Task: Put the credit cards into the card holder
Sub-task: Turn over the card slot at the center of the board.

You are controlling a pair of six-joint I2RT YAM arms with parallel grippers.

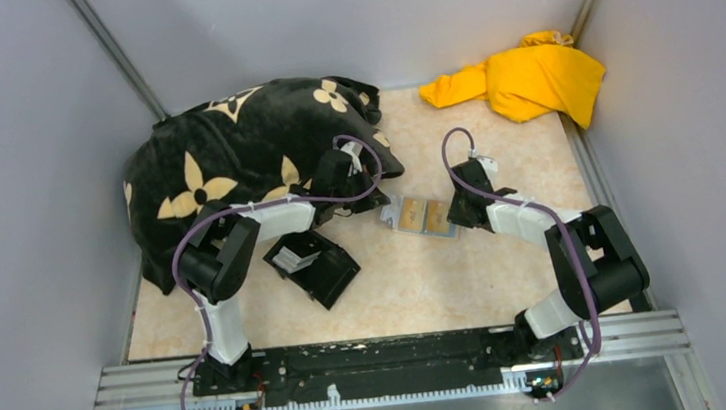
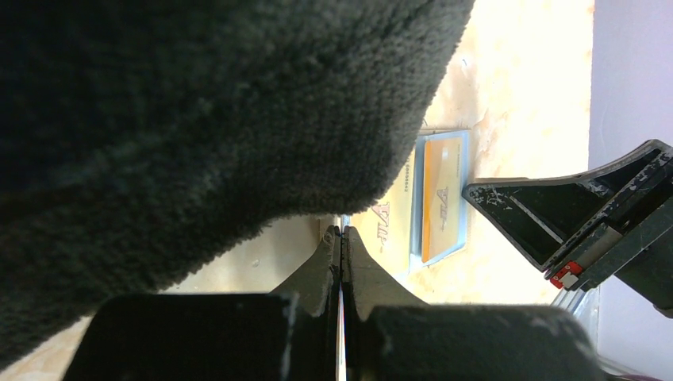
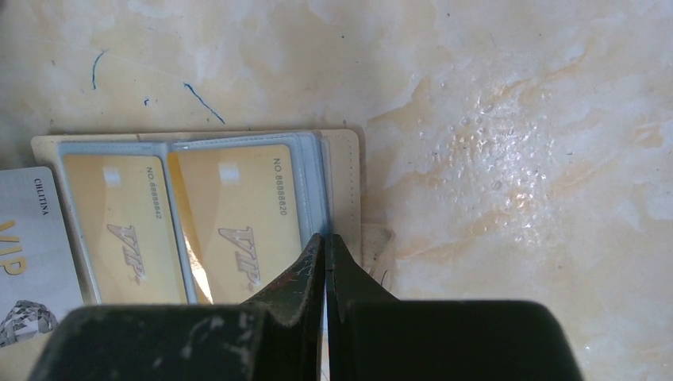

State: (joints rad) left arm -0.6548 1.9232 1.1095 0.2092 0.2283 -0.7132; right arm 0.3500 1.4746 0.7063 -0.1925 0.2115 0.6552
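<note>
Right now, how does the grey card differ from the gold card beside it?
The grey card is pale silver, the gold card orange-gold. The gold card sits in a clear sleeve of the open card holder; the grey card is outside any sleeve, at the holder's end. The grey card shows a gem picture, the gold card a number. Only the gold card lies flat; both are marked VIP.

Left side is blocked by blanket (image 1: 233,147) and black box (image 1: 313,265). Open table (image 1: 447,287) is found at front right.

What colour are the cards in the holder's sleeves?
The cards are gold-orange; right wrist view shows best.
</note>
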